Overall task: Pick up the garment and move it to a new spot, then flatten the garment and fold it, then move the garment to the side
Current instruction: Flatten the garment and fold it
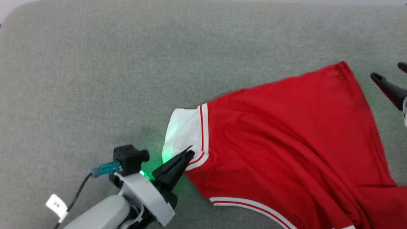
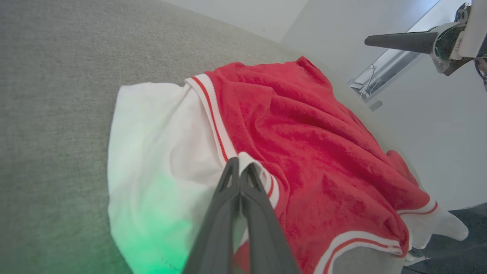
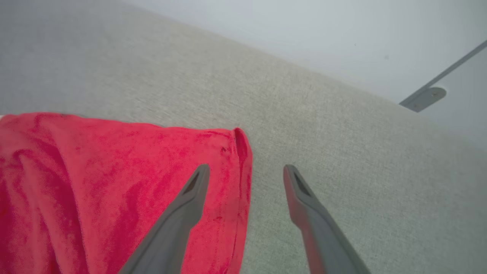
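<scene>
head view: red jersey shirt with white sleeve panels lies rumpled on the grey fabric surface, my left gripper clamped on its striped sleeve seam, apparently to pull it flat, my right gripper apart, empty, beside the hem corner.

- A grey-green woven surface spreads across the head view, its far left corner rounded.
- Beyond its edge lies a smooth pale expanse; wall or floor cannot be told.
- A grey strip ends in a rounded plate.
- A pale rail carries thin cables.
- A green glow tints the weave.
</scene>
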### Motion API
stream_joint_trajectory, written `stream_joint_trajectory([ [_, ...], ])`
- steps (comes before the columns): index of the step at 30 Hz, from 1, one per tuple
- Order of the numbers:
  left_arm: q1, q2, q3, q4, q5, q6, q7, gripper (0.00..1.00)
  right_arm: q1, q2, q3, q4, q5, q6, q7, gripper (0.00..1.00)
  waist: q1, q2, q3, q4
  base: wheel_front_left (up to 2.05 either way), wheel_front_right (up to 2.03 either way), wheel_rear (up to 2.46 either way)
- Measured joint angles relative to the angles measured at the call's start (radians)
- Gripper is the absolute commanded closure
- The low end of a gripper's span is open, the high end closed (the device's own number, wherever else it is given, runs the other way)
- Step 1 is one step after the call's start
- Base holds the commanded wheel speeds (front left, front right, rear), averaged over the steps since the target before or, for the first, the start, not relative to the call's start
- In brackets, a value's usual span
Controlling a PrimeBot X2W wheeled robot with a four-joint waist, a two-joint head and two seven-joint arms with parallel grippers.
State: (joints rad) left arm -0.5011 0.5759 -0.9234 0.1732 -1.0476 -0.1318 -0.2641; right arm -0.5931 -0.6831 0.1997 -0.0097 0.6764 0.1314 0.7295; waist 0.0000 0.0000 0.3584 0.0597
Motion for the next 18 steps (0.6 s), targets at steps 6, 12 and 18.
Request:
stream_joint_trajectory([
  [6, -0.050, -0.035, -0.015, 0.003, 0.001, 0.000, 0.000, 1.00, -0.175, -0.003, 0.161, 0.245, -0.012, 0.000, -0.008, 0.00, 0.0000, 0.0000, 0.049, 0.033, 0.00, 0.00, 0.00],
  [12, -0.074, -0.067, -0.006, -0.001, 0.001, 0.000, 0.000, 1.00, -0.242, -0.029, 0.290, 0.359, 0.047, 0.000, 0.001, 0.00, 0.0000, 0.0000, 0.093, 0.066, 0.00, 0.00, 0.00],
  [18, -0.078, -0.070, 0.000, -0.006, 0.001, 0.000, 0.000, 1.00, -0.301, -0.065, 0.385, 0.384, 0.103, 0.000, 0.007, 0.76, 0.0000, 0.0000, 0.111, 0.077, 0.00, 0.00, 0.00],
])
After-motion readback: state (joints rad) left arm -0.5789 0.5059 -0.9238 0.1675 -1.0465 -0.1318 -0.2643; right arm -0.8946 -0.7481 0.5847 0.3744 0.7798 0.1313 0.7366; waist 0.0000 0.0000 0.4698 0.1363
